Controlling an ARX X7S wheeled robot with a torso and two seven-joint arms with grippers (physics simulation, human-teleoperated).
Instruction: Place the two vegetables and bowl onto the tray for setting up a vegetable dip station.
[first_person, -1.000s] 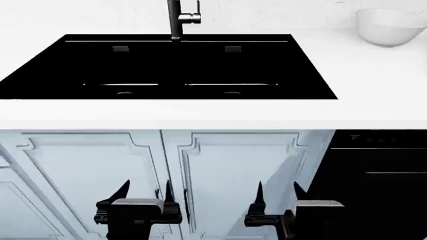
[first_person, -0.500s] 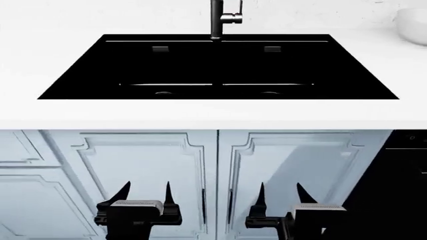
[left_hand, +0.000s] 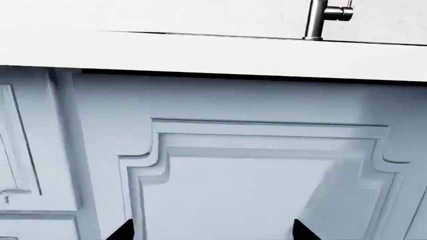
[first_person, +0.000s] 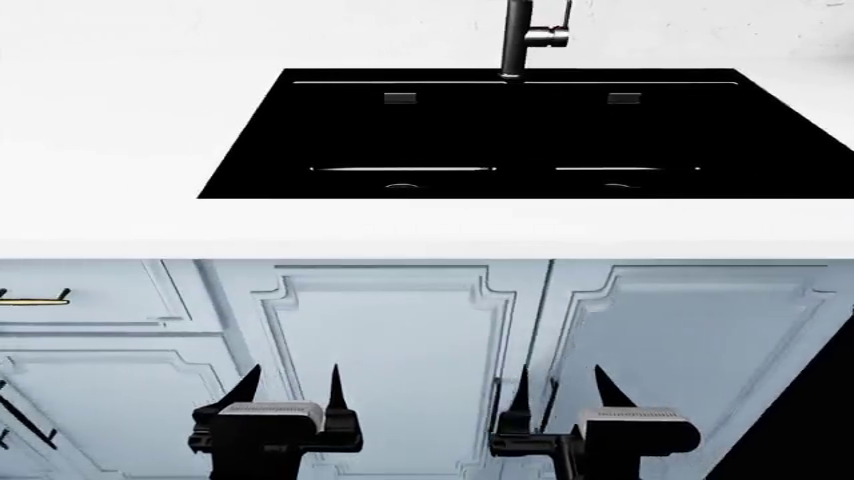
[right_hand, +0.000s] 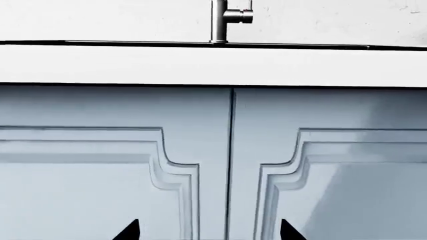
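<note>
Kitchen, simulated render: black double sink (first_person: 534, 130) set in white countertop (first_person: 120, 140), metal faucet (first_person: 523, 40) behind it, pale blue panelled cabinet doors (first_person: 387, 370) below, brass drawer handle (first_person: 34, 298).

Head view: high, facing forward and down over counter, black sink (first_person: 534, 130) and cabinet doors (first_person: 387, 360). Wrist views: low, level, close to the doors, facing the counter edge. Shared by all three: faucet (first_person: 527, 40), (left_hand: 320, 20), (right_hand: 223, 20), door panels.

White counter (first_person: 120, 150), inset black sink (first_person: 534, 130)
</note>
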